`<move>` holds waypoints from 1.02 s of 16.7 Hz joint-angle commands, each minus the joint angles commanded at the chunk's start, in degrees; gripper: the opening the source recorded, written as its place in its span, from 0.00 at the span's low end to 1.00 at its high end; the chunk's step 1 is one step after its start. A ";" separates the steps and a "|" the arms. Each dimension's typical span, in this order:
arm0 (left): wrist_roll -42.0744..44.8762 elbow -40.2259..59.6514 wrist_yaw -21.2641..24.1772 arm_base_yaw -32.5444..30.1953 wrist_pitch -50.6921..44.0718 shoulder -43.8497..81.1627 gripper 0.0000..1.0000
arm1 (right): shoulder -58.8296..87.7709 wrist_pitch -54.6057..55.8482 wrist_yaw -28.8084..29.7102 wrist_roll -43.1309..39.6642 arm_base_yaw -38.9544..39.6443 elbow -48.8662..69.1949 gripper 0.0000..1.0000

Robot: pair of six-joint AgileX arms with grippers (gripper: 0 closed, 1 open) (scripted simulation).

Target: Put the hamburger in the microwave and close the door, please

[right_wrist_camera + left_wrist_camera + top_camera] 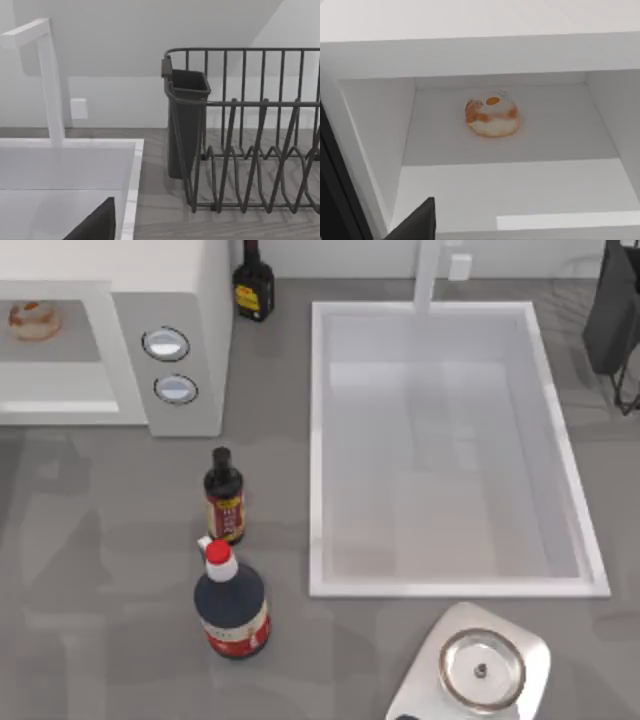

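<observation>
Count, top view unless noted:
- Microwave (180,300): 1, upper left; knobs (166,343): 2.
- Hamburger (33,320): 1, inside it.
- Bottles: 3; one upper centre-left (253,285), one mid-left (224,497), one red-capped (230,602) lower left.
- Sink (320,440): 1, centre-right.
- Faucet (428,275): 1.
- Dish rack (250,130): 1, right wrist view.
- Scale (480,670): 1, lower right.

Bottle labels (226,517) present, no text legible.
</observation>
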 joint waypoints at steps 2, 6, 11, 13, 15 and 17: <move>-0.78 -3.02 -1.84 -1.64 -2.39 -6.71 1.00 | 0.00 0.00 0.00 0.00 0.00 0.00 1.00; -2.74 -10.75 -6.16 -5.51 -8.64 -23.91 1.00 | 0.00 0.00 0.00 0.00 0.00 0.00 1.00; -5.36 -20.95 -12.07 -10.76 -16.83 -49.21 1.00 | 0.00 0.00 0.00 0.00 0.00 0.00 1.00; -6.24 -24.23 -14.23 -12.65 -19.37 -57.84 1.00 | 0.00 0.00 0.00 0.00 0.00 0.00 1.00; -6.93 -26.75 -16.03 -14.23 -21.28 -64.31 1.00 | 0.00 0.00 0.00 0.00 0.00 0.00 1.00; -7.38 -28.36 -17.28 -15.32 -22.47 -68.38 1.00 | 0.00 0.00 0.00 0.00 0.00 0.00 1.00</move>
